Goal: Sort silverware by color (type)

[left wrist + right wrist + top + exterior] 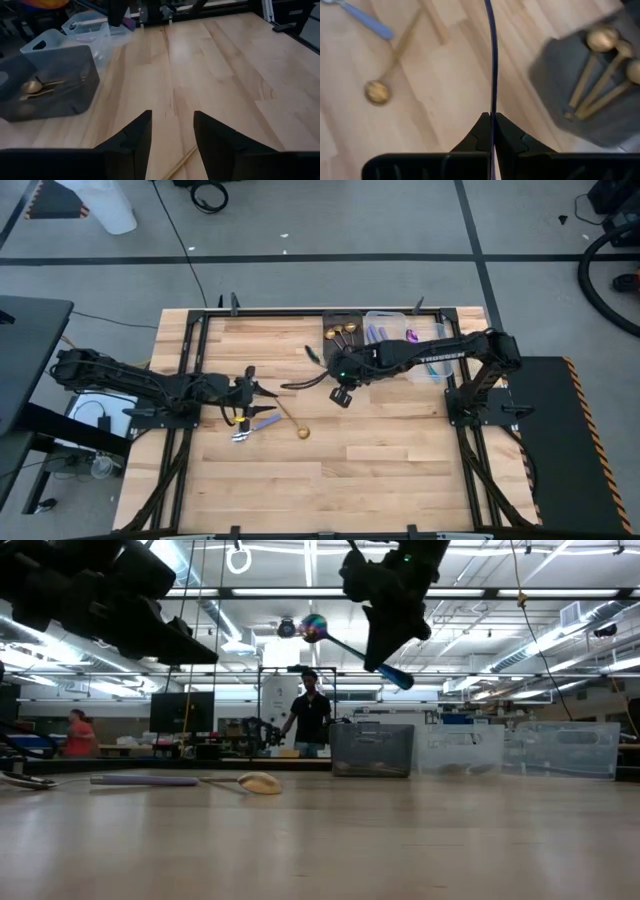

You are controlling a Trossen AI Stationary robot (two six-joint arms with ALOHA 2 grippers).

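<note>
My right gripper [340, 392] hangs above the table's middle, shut on an iridescent spoon [330, 637] with a blue handle end [397, 676]. On the table near my left gripper [245, 390] lie a gold spoon [300, 431] and a utensil with a blue-purple handle [264, 420] and a silver head [240, 437]. My left gripper [172, 135] is open above the wood with nothing between its fingers; the gold spoon's handle [182, 162] passes below them. My right gripper pinches the iridescent spoon's thin handle [492, 107] between its two fingertips, seen edge-on in the right wrist view. The fingers slant downward. The spoon is lifted clear of the table and tilted, its bowl [313, 627] higher than its blue end.
At the table's far edge stand a dark bin [345, 340] holding gold spoons [600, 65], a clear bin [385, 330] with purple pieces and another clear bin [430, 345]. People show in the room beyond the table.
</note>
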